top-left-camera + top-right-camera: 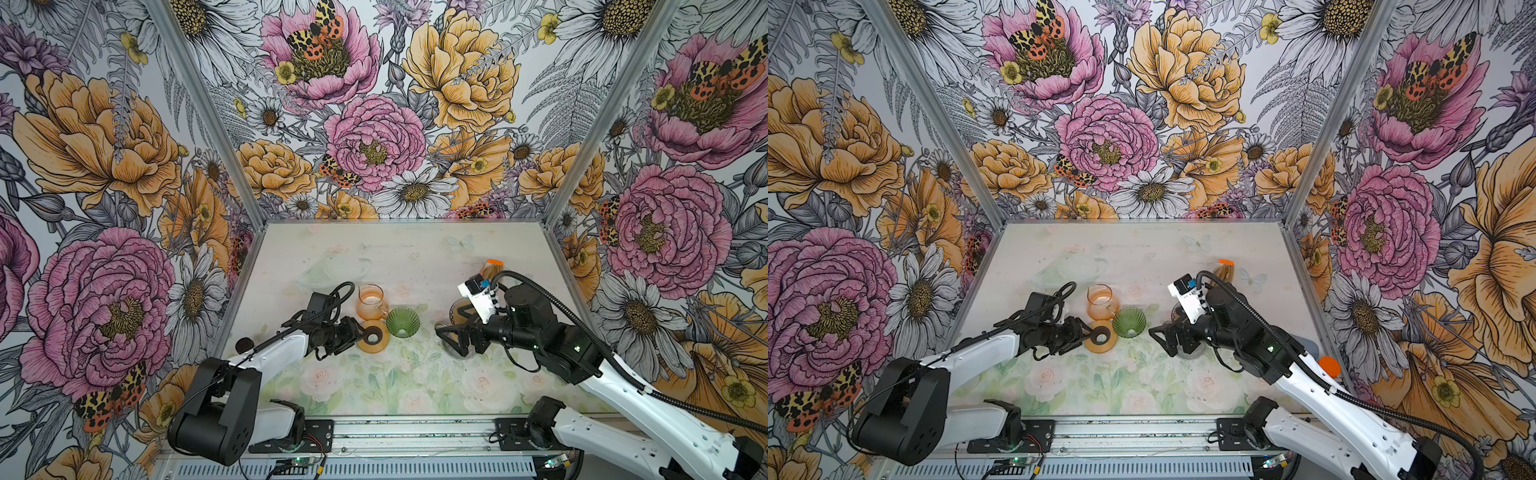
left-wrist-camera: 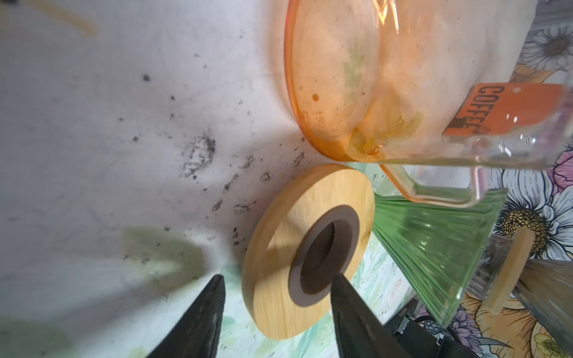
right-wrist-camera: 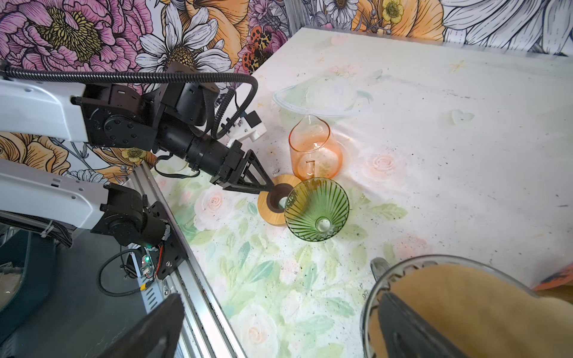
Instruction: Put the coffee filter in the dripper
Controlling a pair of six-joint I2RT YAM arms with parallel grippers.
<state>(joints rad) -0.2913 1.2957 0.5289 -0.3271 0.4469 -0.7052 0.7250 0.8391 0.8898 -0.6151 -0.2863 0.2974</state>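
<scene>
L end effector (image 2: 278,276) half-open astride wooden ring (image 2: 297,217) rim; R end effector (image 3: 280,297) wide, one finger (image 3: 403,328) inside jar (image 3: 365,310) by coffee filter (image 3: 465,303).

A robotics test booth rather than a home: flower-printed wall panels (image 1: 374,124) on bare aluminium posts (image 1: 201,104) enclose a pastel rose-printed table (image 1: 395,257), with white-and-black robot arms (image 1: 274,349) bolted to a metal rail (image 1: 415,436) amid exposed wiring.
</scene>
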